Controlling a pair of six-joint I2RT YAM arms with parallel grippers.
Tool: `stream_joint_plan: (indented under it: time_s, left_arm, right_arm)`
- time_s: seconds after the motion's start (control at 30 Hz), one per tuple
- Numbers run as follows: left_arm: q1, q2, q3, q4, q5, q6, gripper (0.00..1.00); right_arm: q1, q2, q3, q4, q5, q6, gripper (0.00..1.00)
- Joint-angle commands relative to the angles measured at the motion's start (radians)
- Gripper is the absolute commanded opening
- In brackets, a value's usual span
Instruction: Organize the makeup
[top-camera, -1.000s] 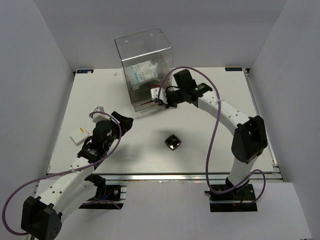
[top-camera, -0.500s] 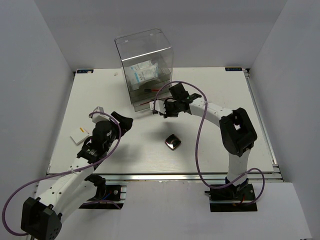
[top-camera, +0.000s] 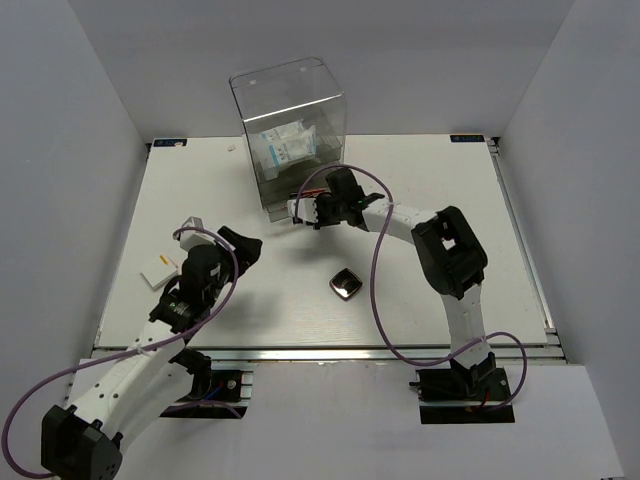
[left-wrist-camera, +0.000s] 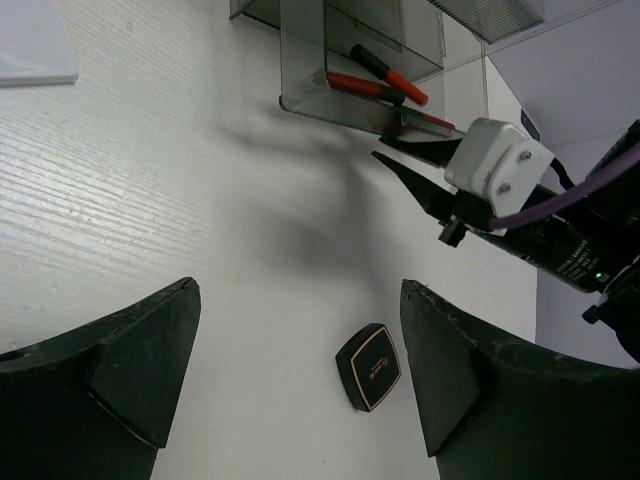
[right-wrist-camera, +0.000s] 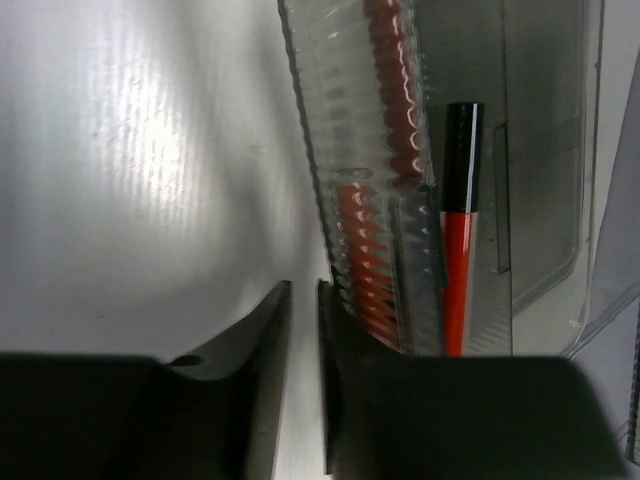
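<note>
The dark compact (top-camera: 346, 284) lies on the table; in the left wrist view it (left-wrist-camera: 368, 366) shows far ahead between my fingers. My left gripper (top-camera: 238, 242) (left-wrist-camera: 298, 290) is open and empty, to the compact's left. Two red pencils (left-wrist-camera: 365, 88) (right-wrist-camera: 458, 260) lie in the pulled-out bottom drawer (top-camera: 282, 206) of the clear acrylic box (top-camera: 290, 110). The blue-printed packets (top-camera: 285, 148) sit higher inside the box. My right gripper (top-camera: 300, 208) (right-wrist-camera: 303, 292) is shut, empty, right beside the drawer's ribbed front wall (right-wrist-camera: 385, 200).
A small white card (top-camera: 160, 272) lies at the table's left edge, beside my left arm. The right arm's purple cable (top-camera: 385, 260) loops over the table near the compact. Grey walls enclose the table on three sides.
My right gripper has moved left and a little nearer along the drawer's front. The left arm has shifted only slightly. The compact has not moved.
</note>
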Motion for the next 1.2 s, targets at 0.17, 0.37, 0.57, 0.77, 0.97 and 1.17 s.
stream_joint_plan:
  time_s: [0.17,0.37,0.57,0.77,0.97,1.17]
  left_arm:
    - [0.003,-0.024,0.042,-0.038,-0.023,-0.015,0.9]
    - [0.002,-0.006,0.057,-0.043,-0.023,-0.008,0.9]
    - [0.002,0.045,0.083,-0.04,-0.012,0.007,0.91]
    - [0.003,0.088,0.097,-0.014,-0.001,0.015,0.91]
    - [0.003,0.131,0.065,0.085,0.016,-0.008,0.76]
    - [0.002,0.32,-0.018,0.454,0.037,-0.126,0.31]
  right_arm:
    - [0.007,0.032,0.113,0.181,0.021,0.019,0.34]
    - [0.007,0.094,0.182,0.218,0.022,0.039,0.46]
    - [0.006,0.187,0.305,0.255,0.052,0.094,0.6]
    - [0.002,0.183,0.307,0.273,0.061,0.122,0.62]
    - [-0.03,-0.007,0.086,0.295,-0.017,0.273,0.31]
    - [-0.131,-0.243,-0.167,0.319,-0.131,0.623,0.04]
